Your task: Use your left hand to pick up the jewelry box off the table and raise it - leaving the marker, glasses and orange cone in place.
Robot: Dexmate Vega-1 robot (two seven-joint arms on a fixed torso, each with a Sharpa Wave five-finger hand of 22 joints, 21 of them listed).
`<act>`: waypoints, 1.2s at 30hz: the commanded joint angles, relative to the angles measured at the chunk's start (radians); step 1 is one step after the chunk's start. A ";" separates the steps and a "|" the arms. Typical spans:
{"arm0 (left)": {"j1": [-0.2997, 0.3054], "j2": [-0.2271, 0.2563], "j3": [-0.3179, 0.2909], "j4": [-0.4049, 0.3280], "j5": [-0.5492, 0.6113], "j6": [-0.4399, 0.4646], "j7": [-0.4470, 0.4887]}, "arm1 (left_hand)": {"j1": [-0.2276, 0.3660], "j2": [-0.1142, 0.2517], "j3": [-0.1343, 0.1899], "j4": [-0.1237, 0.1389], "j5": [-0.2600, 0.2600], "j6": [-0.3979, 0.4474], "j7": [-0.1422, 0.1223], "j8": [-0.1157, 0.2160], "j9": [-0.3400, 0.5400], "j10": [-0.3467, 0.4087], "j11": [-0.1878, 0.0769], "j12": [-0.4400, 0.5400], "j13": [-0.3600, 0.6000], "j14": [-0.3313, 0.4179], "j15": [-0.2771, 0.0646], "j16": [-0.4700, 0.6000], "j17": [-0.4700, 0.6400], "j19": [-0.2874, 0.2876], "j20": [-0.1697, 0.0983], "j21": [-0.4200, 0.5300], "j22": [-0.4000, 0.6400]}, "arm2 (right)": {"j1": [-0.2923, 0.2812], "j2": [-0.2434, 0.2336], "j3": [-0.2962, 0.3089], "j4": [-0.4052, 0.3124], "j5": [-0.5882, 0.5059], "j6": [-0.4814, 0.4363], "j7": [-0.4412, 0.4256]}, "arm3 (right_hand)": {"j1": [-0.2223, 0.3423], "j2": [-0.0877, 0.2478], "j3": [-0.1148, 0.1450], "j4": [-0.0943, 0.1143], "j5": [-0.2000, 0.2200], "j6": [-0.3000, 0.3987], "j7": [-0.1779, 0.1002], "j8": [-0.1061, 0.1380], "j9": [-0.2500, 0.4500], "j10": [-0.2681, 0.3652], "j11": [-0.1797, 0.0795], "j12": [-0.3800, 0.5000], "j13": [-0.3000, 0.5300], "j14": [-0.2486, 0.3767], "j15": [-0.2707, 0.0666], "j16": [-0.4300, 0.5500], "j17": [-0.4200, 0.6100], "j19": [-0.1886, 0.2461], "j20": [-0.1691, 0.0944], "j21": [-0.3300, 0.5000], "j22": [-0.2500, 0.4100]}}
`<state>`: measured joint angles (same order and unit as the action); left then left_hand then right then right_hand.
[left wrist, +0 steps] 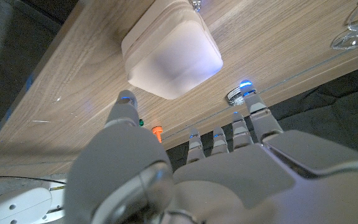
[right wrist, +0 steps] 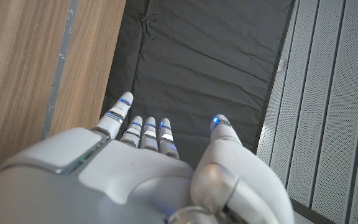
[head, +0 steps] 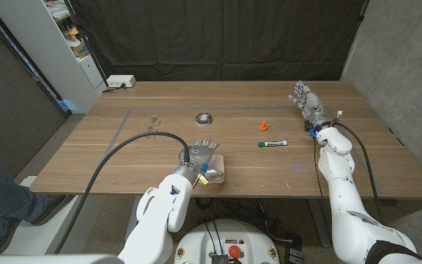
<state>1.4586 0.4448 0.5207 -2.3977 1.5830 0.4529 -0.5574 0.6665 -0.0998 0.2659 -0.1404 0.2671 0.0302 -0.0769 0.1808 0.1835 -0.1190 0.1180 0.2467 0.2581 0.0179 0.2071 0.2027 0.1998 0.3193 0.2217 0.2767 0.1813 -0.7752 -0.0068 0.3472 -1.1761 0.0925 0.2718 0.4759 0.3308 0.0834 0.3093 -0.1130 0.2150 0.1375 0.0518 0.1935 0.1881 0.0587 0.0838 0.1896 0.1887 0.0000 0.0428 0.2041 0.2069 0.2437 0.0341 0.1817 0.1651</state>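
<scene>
The left hand (head: pixel 203 154) hovers beside the jewelry box (head: pixel 216 170) with fingers (left wrist: pixel 241 134) spread and empty, positioned for a grasp.

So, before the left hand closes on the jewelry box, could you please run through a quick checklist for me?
1. Left hand near the jewelry box: ok; the head view shows it beside the box.
2. Fingers apart and holding nothing: ok; the left wrist view shows the box lying free beyond the fingertips.
3. Box sits whole on the table: ok, lid seems closed.
4. Marker away from the grasp: ok, off to the box's right.
5. Orange cone and glasses undisturbed: ok, both well apart from the hand.
6. Right hand out of the way: ok, at the far right, open.
</scene>
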 commanded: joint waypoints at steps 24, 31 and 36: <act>-0.056 -0.024 0.031 0.047 0.007 0.021 -0.096 | 0.017 0.006 -0.004 0.003 0.003 0.009 -0.003 0.010 0.005 -0.016 0.001 0.000 0.005 -0.013 0.003 -0.004 0.001 -0.001 0.001 -0.018 0.002 | 0.022 -0.010 0.006 0.060 0.005 0.026 -0.004 | -0.006 -0.004 0.001 -0.003 0.002 0.001 -0.011 0.003 0.004 0.004 -0.002 0.008 0.004 0.005 0.007 0.002 0.002 0.003 0.004 0.008 0.005; -0.064 -0.026 0.033 0.054 -0.005 0.022 -0.109 | 0.019 0.009 -0.004 0.004 0.003 0.012 -0.004 0.012 0.005 -0.018 0.002 -0.001 0.005 -0.016 0.003 -0.005 0.001 -0.003 0.001 -0.021 0.002 | 0.024 -0.013 0.006 0.069 0.006 0.029 -0.002 | -0.006 -0.004 0.001 -0.003 0.002 0.002 -0.011 0.003 0.004 0.004 -0.003 0.008 0.004 0.005 0.008 0.002 0.002 0.002 0.005 0.008 0.005; -0.073 -0.028 0.038 0.061 -0.001 0.025 -0.126 | 0.020 0.010 -0.004 0.004 0.002 0.013 -0.004 0.012 0.005 -0.018 0.003 0.000 0.005 -0.016 0.003 -0.005 0.001 -0.004 0.001 -0.023 0.002 | 0.027 -0.014 0.006 0.074 0.005 0.031 -0.003 | -0.006 -0.004 0.001 -0.003 0.002 0.002 -0.011 0.003 0.004 0.004 -0.004 0.008 0.004 0.004 0.008 0.002 0.002 0.002 0.005 0.008 0.005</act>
<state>1.4011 0.4216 0.5491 -2.3501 1.5826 0.4717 -0.6522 0.6758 -0.0906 0.2618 -0.1364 0.2671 0.0397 -0.0787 0.1856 0.1835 -0.1281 0.1194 0.2468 0.2578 0.0094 0.2051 0.2028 0.2001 0.3192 0.2217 0.2584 0.1816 -0.7536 -0.0168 0.3523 -1.1157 0.0978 0.2975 0.4719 0.3308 0.0834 0.3093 -0.1130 0.2150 0.1411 0.0482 0.1935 0.1881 0.0588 0.0838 0.1896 0.1884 0.0000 0.0428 0.2041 0.2069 0.2437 0.0340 0.1817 0.1652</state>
